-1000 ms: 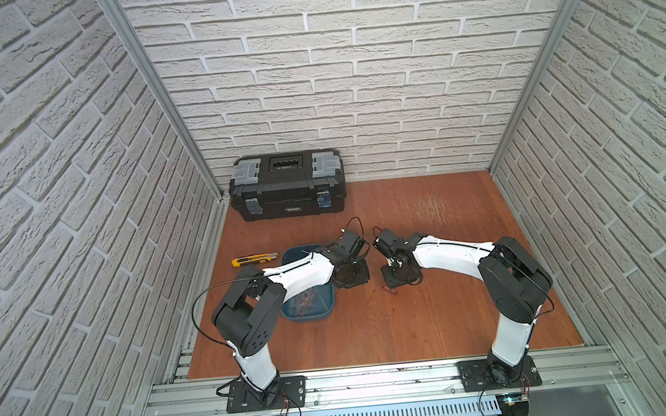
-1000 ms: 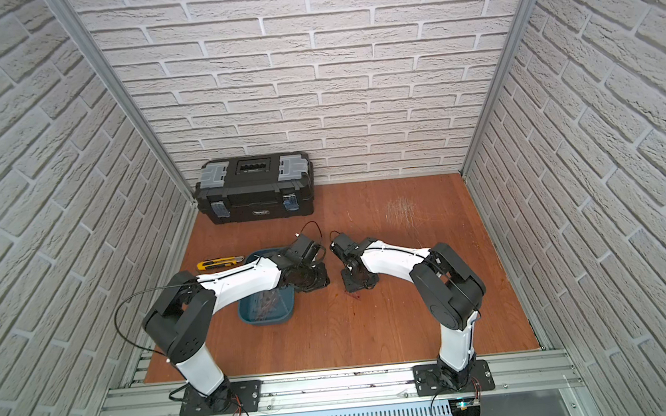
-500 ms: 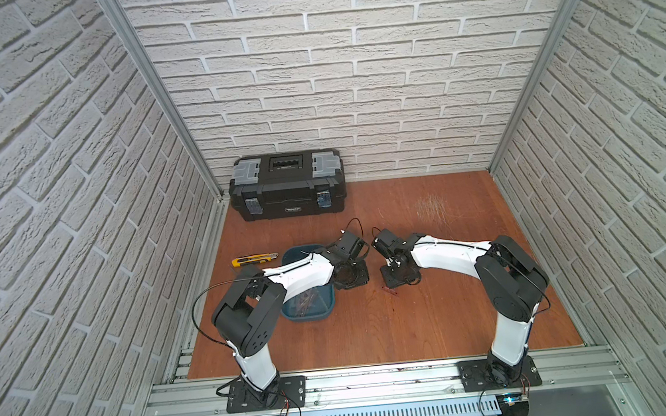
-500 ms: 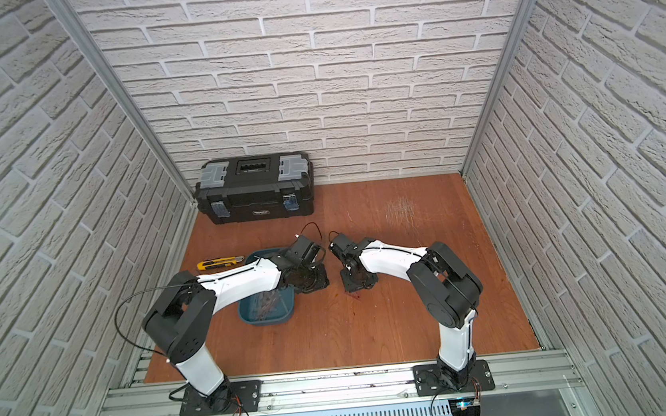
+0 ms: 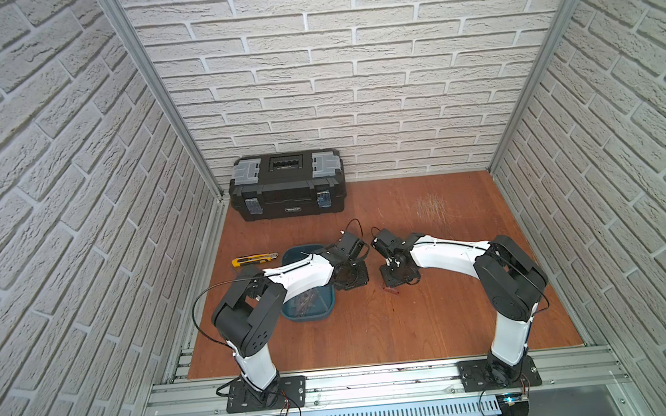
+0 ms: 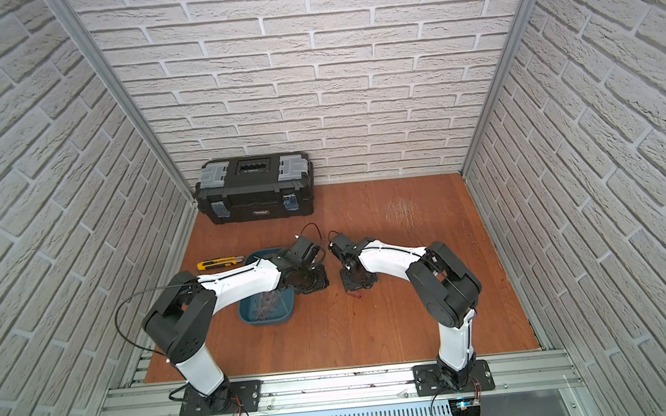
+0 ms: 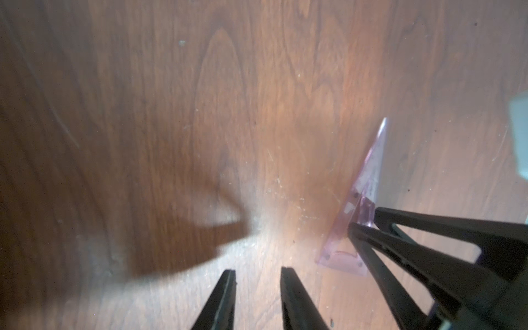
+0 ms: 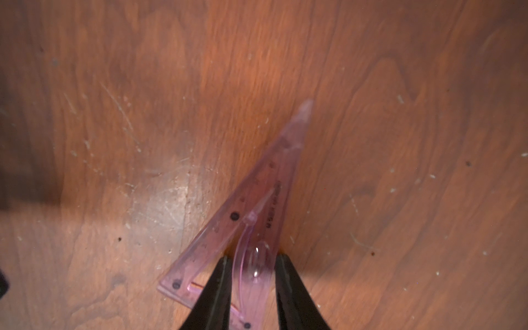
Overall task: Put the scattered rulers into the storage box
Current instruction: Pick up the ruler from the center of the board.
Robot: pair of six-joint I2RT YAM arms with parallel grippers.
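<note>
Utility knife (image 5: pixel 254 260): laid on the tabletop (image 5: pixel 397 328), left.
Storage box (image 5: pixel 301 248): set left of centre; rulers (image 5: pixel 305 301) are seen inside.
Left jaws: narrowly parted just right of the box; nothing is gripped.
Set square (image 8: pixel 257 200): found on the tabletop near centre, outside the box.
Right jaws: narrowly parted astride one side of the set square; grip cannot be confirmed.
</note>
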